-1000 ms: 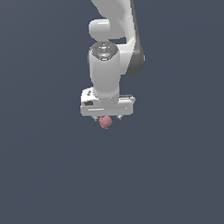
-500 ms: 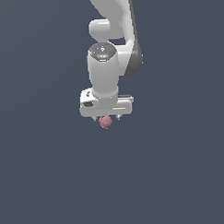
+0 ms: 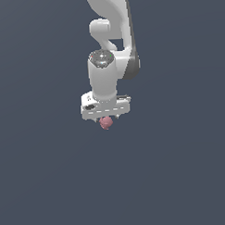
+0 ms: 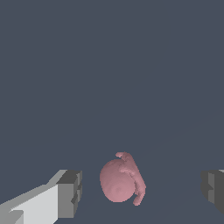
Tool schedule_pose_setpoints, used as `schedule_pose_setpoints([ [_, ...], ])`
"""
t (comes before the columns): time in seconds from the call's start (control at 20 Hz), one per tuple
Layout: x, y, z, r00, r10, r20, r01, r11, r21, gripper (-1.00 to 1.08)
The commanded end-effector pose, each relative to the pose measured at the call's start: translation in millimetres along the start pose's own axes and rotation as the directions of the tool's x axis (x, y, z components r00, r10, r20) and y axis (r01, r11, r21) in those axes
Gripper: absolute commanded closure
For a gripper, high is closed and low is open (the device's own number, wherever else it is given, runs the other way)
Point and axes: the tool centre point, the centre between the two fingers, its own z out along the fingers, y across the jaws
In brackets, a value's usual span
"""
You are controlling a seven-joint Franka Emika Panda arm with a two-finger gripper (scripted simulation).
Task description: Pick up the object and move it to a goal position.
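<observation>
The object (image 3: 105,123) is a small pink-red lumpy blob lying on the dark grey floor, right under my white gripper (image 3: 105,117). In the wrist view the object (image 4: 120,180) lies between the two fingers, closer to one finger (image 4: 70,193) than to the other (image 4: 213,186). Neither finger touches it. The gripper (image 4: 141,190) is open wide and points straight down over the blob. In the exterior view the fingertips and the blob show below the hand.
A plain dark grey floor (image 3: 182,176) fills both views. The white arm (image 3: 113,35) rises above the gripper toward the top of the exterior view. No marker or other object shows.
The arm's wrist has come down a little over the blob. The blob has not moved and the gripper stays open.
</observation>
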Motion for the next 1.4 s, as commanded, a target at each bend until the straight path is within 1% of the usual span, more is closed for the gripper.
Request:
schedule_pose_setpoints([
  [0.0,-7.3,0.4,9.0,0.999,-0.052,0.001,0.051,0.999,0.002,-0.92],
  [0.25,-25.1,0.3,29.3,0.985,-0.174,0.002,0.174,0.985,0.008,-0.92],
  [0.45,-39.1,-0.5,43.7,0.965,-0.263,0.001,0.263,0.965,0.013,-0.92],
  [0.7,-52.8,-1.7,56.4,0.938,-0.345,-0.001,0.345,0.938,0.018,-0.92],
  [1.05,-63.7,-3.1,65.9,0.913,-0.408,-0.003,0.408,0.913,0.021,-0.92],
  [1.35,-64.9,-3.2,67.2,0.911,-0.413,-0.003,0.413,0.910,0.022,-0.92],
])
